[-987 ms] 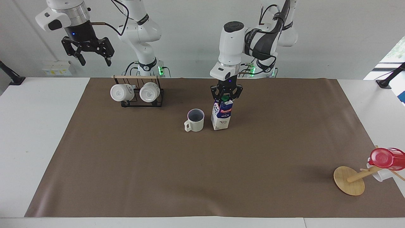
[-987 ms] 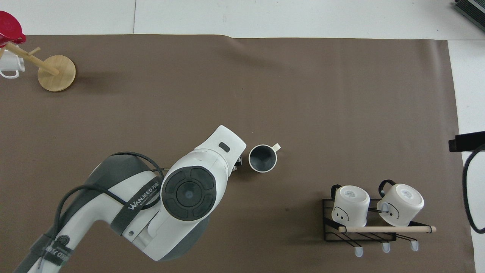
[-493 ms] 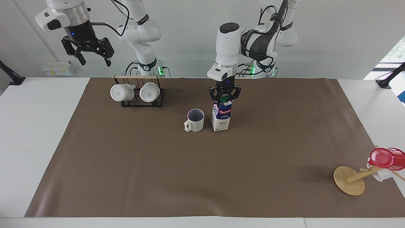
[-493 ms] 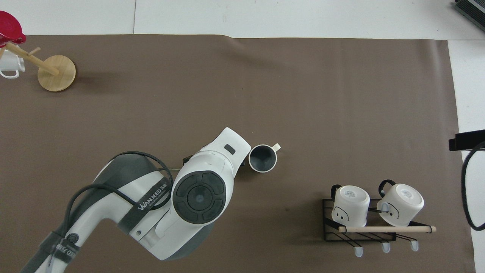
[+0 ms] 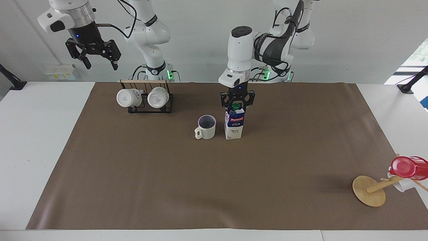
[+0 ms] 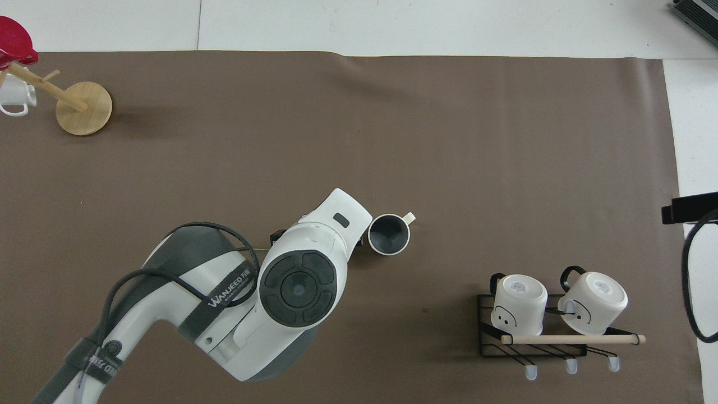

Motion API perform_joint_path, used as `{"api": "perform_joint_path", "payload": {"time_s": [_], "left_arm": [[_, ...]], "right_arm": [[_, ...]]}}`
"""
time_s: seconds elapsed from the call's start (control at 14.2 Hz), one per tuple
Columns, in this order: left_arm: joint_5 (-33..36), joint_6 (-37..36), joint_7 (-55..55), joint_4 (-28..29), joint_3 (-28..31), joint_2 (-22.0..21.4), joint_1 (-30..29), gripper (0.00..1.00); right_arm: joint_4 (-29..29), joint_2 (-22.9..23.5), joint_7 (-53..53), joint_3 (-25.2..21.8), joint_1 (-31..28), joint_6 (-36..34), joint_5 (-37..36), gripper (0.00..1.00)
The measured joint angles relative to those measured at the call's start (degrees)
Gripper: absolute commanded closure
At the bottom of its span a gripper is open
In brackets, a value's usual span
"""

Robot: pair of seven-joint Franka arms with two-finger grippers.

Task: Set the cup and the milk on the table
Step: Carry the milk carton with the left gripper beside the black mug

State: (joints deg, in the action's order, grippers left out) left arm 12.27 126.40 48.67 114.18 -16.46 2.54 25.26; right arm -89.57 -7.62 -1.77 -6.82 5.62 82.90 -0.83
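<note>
I see the milk (image 5: 233, 125) standing upright on the brown sheet (image 5: 214, 180) of the counter (image 5: 40, 140), just above the centre of the facing frame. The cup (image 5: 206, 127) stands upright just beside it, toward the right arm's end, handle turned away from the carton; a narrow gap separates them. In the overhead frame the cup (image 6: 389, 234) sits near centre, and the carton is hidden under the left arm's wrist.

The left pincer (image 5: 237, 105) hangs straight down over the carton's green cap, its fingers flanking the gabled top. I cannot tell whether they press on the carton or stand clear of it.

The right pincer (image 5: 99, 61) waits raised in the upper left of the facing frame, over the counter's edge by the rack (image 5: 150, 100), fingers apart and holding nothing.

Two white mugs (image 5: 128, 97) lie on that black wire rack. At the lower right of the facing frame a wooden stand (image 5: 369, 190) stands upright, with a red cup (image 5: 407, 167) on it.
</note>
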Motion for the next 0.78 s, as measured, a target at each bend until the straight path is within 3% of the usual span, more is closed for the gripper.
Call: {"api": "perform_joint_path", "payload": {"time_s": [0.49, 0.78], "left_arm": [[-0.1, -0.5, 0.2, -1.6, 0.0, 0.0, 0.0, 0.0], [-2.6, -6.1, 0.4, -6.3, 0.3, 0.1, 0.0, 0.0]], "right_arm": [[0.1, 0.4, 0.0, -0.1, -0.1, -1.9, 0.4, 0.0], [0.2, 0.4, 0.0, 0.0, 0.0, -1.9, 0.7, 0.0]]}}
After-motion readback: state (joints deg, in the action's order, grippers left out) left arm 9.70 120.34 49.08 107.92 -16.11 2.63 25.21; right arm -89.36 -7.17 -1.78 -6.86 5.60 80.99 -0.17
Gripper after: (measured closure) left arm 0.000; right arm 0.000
